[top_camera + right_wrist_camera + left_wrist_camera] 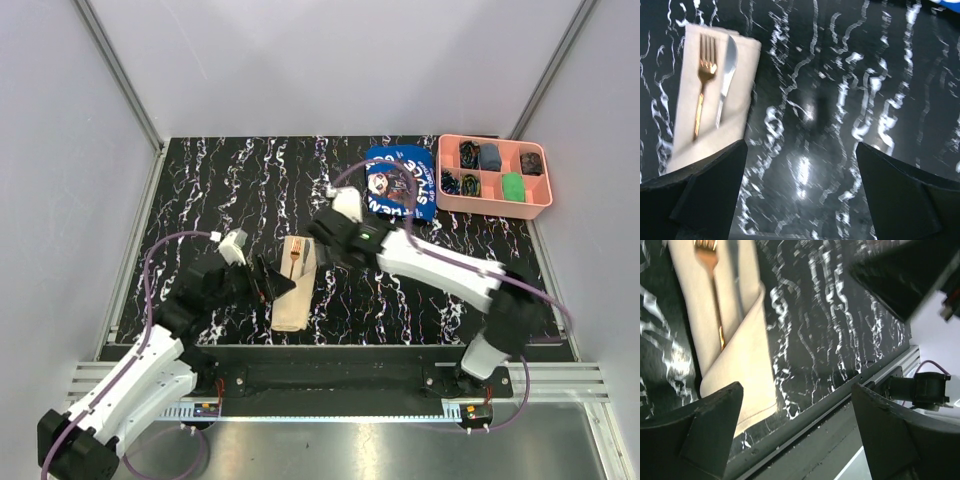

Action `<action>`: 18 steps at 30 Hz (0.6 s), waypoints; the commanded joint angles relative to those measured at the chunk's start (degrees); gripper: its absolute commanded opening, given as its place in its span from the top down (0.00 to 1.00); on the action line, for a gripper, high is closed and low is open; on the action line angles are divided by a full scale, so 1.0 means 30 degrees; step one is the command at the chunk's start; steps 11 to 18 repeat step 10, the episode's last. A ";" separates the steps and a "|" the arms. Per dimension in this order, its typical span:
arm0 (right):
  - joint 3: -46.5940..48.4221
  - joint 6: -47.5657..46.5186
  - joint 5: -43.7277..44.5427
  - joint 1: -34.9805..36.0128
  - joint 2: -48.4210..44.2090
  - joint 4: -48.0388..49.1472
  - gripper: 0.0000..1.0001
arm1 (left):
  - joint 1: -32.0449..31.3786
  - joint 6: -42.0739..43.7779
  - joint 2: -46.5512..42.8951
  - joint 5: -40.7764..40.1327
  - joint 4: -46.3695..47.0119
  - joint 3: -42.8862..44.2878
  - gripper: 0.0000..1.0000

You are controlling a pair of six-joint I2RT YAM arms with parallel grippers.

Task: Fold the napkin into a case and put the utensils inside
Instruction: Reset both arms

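The beige napkin [293, 297] was found folded into a narrow oblong case [685, 100], laid on the black marbled table [220, 190] left of the middle and towards the near edge. A copper-coloured fork [702, 85] and a silver knife [726, 75] were seen side by side on it, the tines and blade pointed far. In the left wrist view, the lower end of the fork handle was covered by a slanted fold of the cloth.

The left gripper [796, 390] was held just left of the case, its fingers spread wide with nothing between them. The right gripper [801, 147] was held just right of the case's far end, likewise spread wide and gripping nothing; only bare table was seen between its fingers.

A blue printed cloth [400, 183] was laid at the far right, and a pink compartment tray [495, 207] with small items was set beside it.
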 commanded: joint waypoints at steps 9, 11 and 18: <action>-1.3847 0.1042 -0.2055 -0.0014 -1.4470 0.8097 0.00 | 0.0051 0.0981 -0.1335 -0.0532 0.1884 0.0978 0.04; -1.4083 0.1072 -0.2345 -0.0014 -1.5056 0.8098 0.00 | 0.0051 0.0398 -0.1801 -0.1086 0.2147 0.0831 0.01; -1.4083 0.1072 -0.2345 -0.0014 -1.5056 0.8098 0.00 | 0.0051 0.0398 -0.1801 -0.1086 0.2147 0.0831 0.01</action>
